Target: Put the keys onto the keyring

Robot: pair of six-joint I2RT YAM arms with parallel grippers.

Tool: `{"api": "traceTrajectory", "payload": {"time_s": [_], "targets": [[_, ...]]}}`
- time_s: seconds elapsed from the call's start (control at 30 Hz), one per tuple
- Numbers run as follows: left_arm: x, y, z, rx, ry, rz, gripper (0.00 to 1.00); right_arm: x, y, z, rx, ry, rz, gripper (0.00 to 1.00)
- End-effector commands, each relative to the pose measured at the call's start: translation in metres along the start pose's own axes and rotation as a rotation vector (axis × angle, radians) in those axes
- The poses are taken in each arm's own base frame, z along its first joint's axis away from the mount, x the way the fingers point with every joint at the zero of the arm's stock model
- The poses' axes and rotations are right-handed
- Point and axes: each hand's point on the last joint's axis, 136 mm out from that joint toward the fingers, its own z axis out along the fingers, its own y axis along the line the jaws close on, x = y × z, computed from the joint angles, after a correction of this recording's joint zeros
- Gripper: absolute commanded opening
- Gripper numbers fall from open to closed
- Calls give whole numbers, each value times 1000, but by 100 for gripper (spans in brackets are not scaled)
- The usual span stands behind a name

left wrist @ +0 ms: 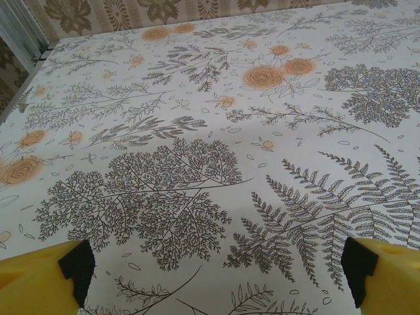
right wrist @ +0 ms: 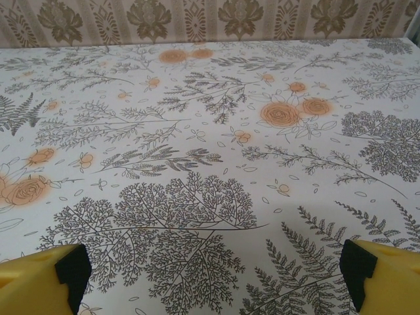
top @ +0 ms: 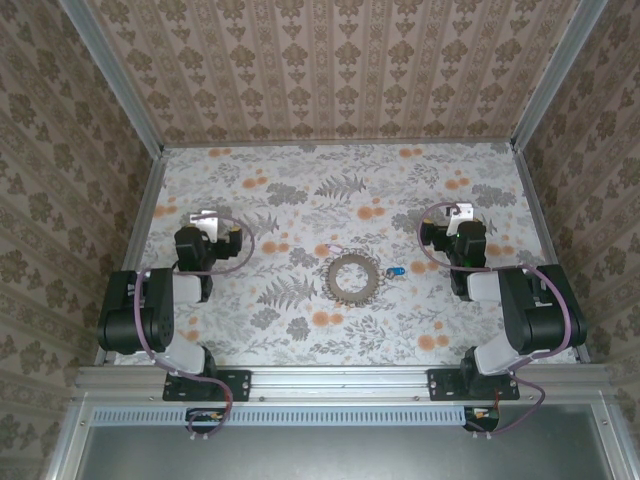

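Lighting even, diffuse and moderately bright, from overhead; shadows on the table (top: 300, 190) faint and soft-edged. Top view slightly soft and low in contrast, with the side walls (top: 60, 150) splaying outward toward the frame edges. 2 wrist views sharper, the table print crisp up close and softer far off.

A flower-and-fern printed tablecloth (top: 300, 200) lies between damask-papered brown walls (top: 330, 60).

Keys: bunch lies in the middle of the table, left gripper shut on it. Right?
No. The keys do lie in the middle of the table, but the left gripper is open, not shut on them: the left wrist view shows its fingers wide apart with nothing between.
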Motion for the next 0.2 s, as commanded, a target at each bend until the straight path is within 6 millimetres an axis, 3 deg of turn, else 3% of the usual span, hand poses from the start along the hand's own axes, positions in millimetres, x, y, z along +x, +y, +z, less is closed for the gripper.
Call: {"api": "traceTrajectory", "payload": {"time_s": [0.0,0.17], "targets": [[-13,3,1,-3,-35,-15,100,-4,5,2,-23,-4,-4,100],[-12,3,1,-3,-35,-16,100,-5,5,1,-22,-13,-7,100]]}}
